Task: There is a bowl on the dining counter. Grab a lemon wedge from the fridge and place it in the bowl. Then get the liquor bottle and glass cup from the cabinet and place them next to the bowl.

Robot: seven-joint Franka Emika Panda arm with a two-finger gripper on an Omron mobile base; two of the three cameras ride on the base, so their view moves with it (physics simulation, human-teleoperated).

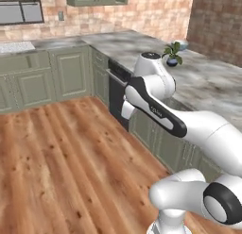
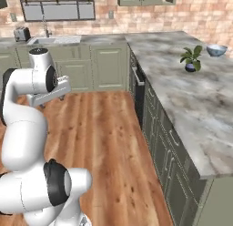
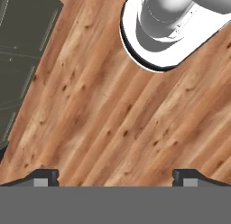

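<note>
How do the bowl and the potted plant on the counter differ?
The bowl is pale, low and open-topped; the potted plant is taller, with green leaves above a small dark pot. The bowl sits farther along the counter, nearer the brick wall, the plant closer to the robot. Both stand upright on it.

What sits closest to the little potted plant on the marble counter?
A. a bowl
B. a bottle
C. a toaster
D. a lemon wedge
A: in the right base view a pale bowl stands just beyond the potted plant on the marble counter, apart from it.
</note>
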